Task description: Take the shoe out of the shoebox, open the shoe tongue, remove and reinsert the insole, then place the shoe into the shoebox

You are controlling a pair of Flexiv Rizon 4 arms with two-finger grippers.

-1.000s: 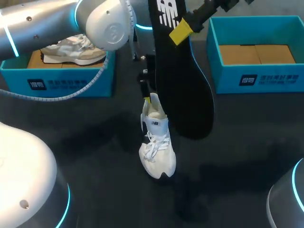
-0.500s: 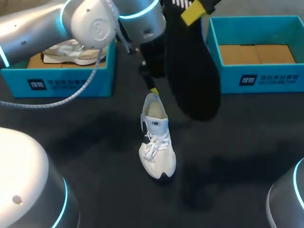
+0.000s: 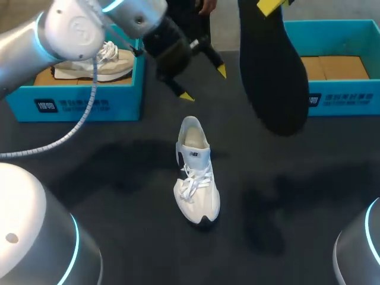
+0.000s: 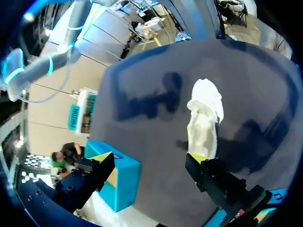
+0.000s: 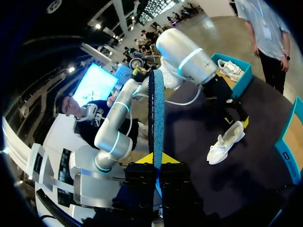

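Two claws show. The left claw [image 3: 203, 84] hangs spread and empty, with the white shoe [image 3: 195, 178] upright on the dark table [image 3: 119, 196] at its 6 o'clock. The right claw [image 5: 156, 158] pinches the black insole [image 3: 276, 71]. White print, too small to read, marks the left shoebox [image 3: 83, 104] at 10 o'clock from the shoe, holding a second shoe [image 3: 89, 59], and the right shoebox [image 3: 338, 98] at 2 o'clock.

White cloth shoe [image 3: 196, 178], matt black insole [image 3: 273, 71], smooth teal cardboard shoebox [image 3: 124, 102], matt dark table [image 3: 309, 196].
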